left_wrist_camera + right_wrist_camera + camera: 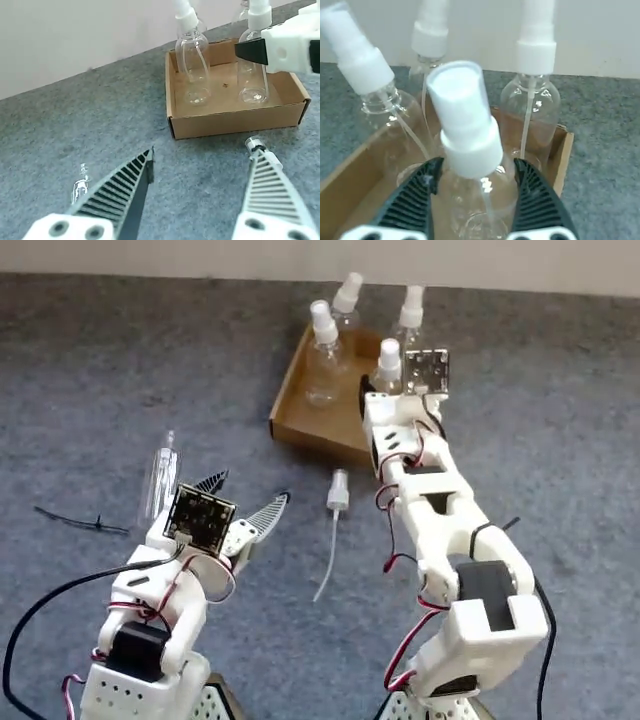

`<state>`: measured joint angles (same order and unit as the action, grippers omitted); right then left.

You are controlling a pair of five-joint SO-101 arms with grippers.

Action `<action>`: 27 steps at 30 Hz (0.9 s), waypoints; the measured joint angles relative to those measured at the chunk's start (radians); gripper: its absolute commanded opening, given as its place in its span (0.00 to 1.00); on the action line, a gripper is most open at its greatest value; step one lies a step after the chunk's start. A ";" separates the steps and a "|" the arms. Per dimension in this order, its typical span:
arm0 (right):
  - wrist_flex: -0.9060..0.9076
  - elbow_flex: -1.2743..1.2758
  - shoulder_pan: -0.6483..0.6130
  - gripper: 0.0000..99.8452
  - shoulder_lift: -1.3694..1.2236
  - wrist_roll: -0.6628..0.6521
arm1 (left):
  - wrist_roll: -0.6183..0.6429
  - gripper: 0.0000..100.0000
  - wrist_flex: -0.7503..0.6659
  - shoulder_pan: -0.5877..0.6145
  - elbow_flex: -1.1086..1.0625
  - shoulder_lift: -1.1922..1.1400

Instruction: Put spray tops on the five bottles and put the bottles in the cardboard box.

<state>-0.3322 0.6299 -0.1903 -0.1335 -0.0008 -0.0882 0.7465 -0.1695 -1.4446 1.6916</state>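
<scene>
Step judged: fourth capped bottle (467, 150) placed in cardboard box (318, 440), beside three other capped bottles (322, 350). Bottle body clamped by right tool (476, 172); release called for next. Right arm stretched forward over box. Left tool (250, 490) spread wide, empty, poised above table (80, 370) between uncapped bottle (158, 480) and loose spray top (338, 495), both lying flat.

Right arm (440, 500) covers right part of cardboard box (285, 390) and body of held bottle (389, 360). Capless bottle (80, 186) lying at left mostly behind left gripper (200, 150) finger; loose spray top (255, 144) behind right one, only cap end peeking. Far bottle (427, 45) and far-right bottle (530, 100): spray heads cut by picture edge; held bottle's base cut off too.
</scene>
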 measured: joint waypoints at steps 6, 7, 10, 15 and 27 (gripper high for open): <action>0.000 -0.002 0.006 0.00 -0.002 0.000 | 0.000 0.27 0.000 0.000 0.000 0.000; 0.000 -0.002 0.008 0.00 -0.002 0.000 | 0.000 0.27 0.000 0.000 0.000 0.000; 0.002 -0.002 0.017 0.00 -0.002 0.000 | 0.000 0.27 0.000 0.000 0.000 0.000; 0.002 -0.002 0.028 0.01 -0.002 0.000 | 0.000 0.27 0.000 0.000 0.000 0.000; 0.002 -0.002 0.028 0.01 -0.002 0.000 | 0.000 0.27 0.000 0.000 0.000 0.000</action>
<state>-0.3307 0.6283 -0.1626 -0.1350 -0.0008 -0.0882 0.7465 -0.1695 -1.4446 1.6916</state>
